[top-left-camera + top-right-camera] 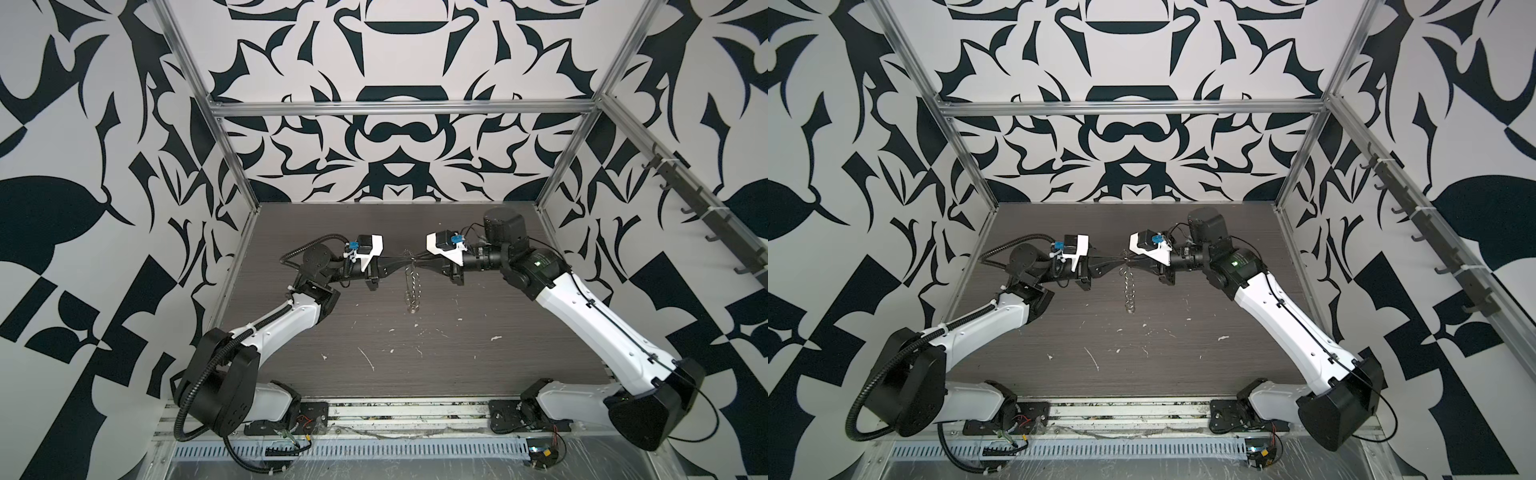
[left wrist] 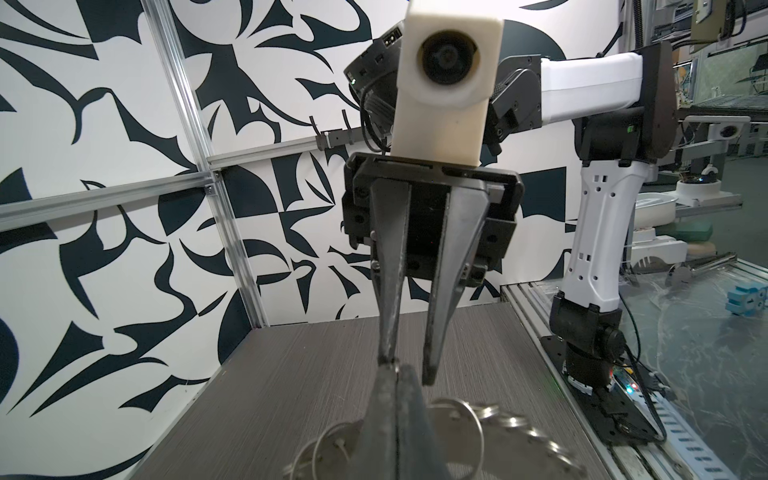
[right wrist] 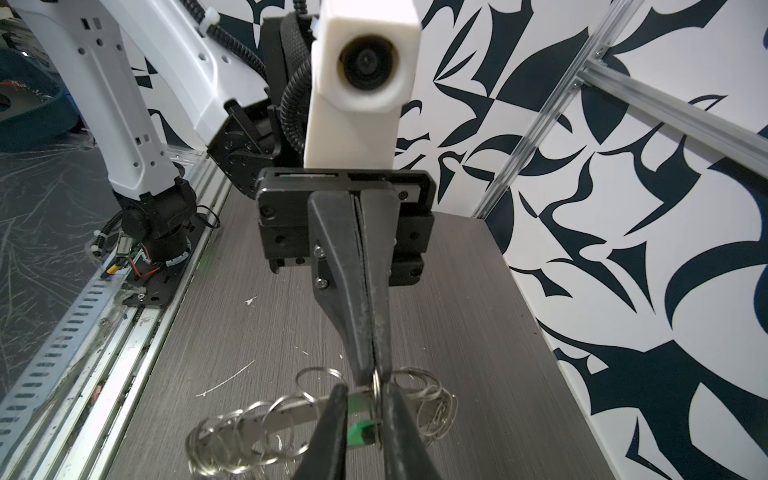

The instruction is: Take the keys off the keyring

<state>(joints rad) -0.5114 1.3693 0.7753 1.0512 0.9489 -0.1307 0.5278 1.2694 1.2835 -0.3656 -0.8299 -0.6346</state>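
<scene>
In both top views, my left gripper (image 1: 405, 262) and right gripper (image 1: 419, 262) are meeting tip to tip above the middle of the bench (image 1: 457, 353). The keyring (image 1: 410, 286) is reaching edge-on from their tips toward the near side.

Through the left wrist camera, the right gripper's jaws are standing slightly apart.

Through the right wrist camera, the left jaws are clamping together on a wire loop (image 3: 376, 384) of the keyring. The green keys (image 3: 359, 432) are sitting between the right jaws.
</scene>
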